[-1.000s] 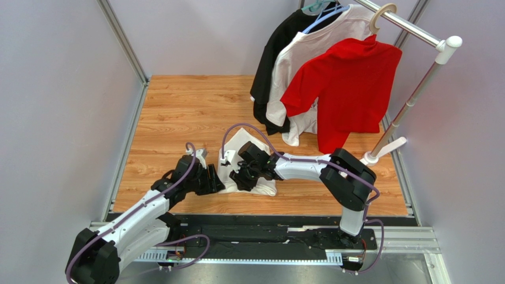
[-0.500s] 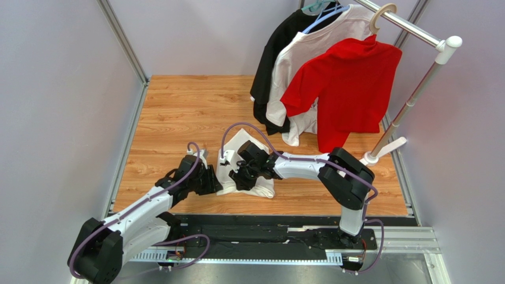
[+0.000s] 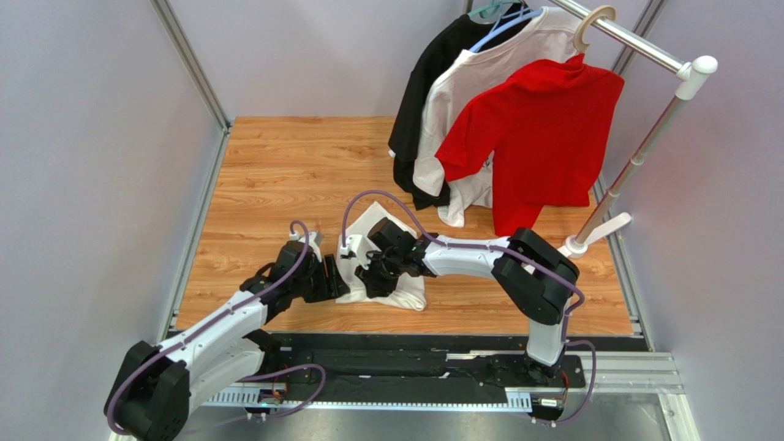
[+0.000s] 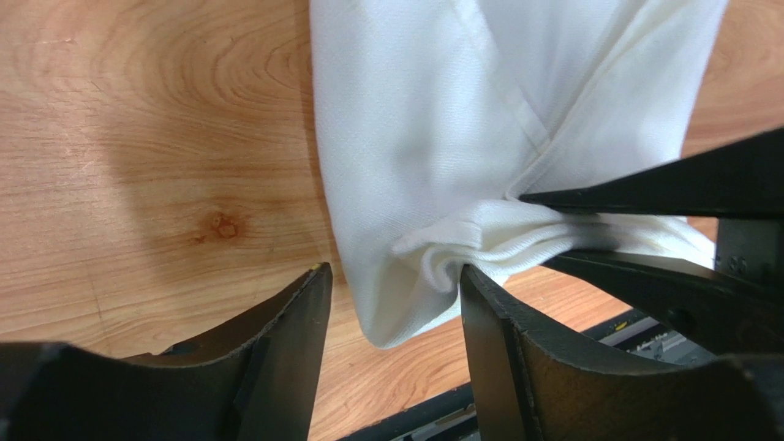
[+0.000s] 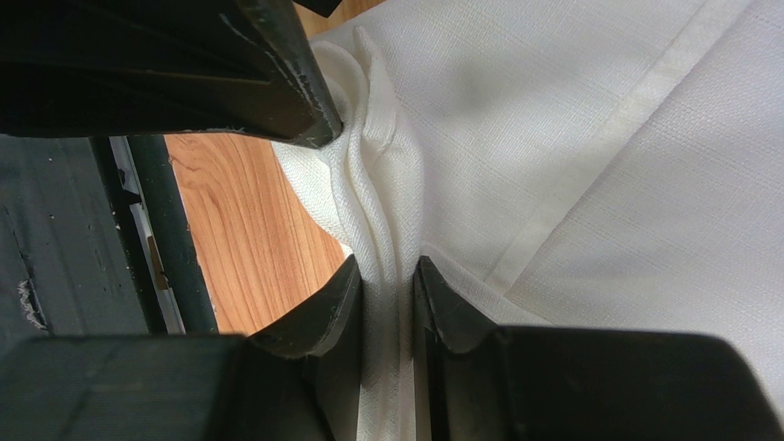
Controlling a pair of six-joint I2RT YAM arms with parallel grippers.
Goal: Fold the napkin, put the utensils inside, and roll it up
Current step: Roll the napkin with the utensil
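We barely shift the napkin [image 4: 414, 119] — fold unfinished.
Our right gripper [image 5: 386, 294] pinches its ridge; left gripper [image 4: 394, 276] gapes at the corner.

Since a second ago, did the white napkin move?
Yes, slightly. The napkin has slid toward the near edge of the table, pinched by the right gripper.

From my station I count: one napkin [image 4: 414, 138]; two grippers, the left gripper [image 4: 391, 276] and the right gripper [image 5: 386, 271]; three hanging shirts, namely one black shirt [image 3: 428, 83], one white shirt [image 3: 460, 92] and one red shirt [image 3: 543, 129]; one clothes rack [image 3: 644, 138]; one wooden table [image 3: 276, 165].
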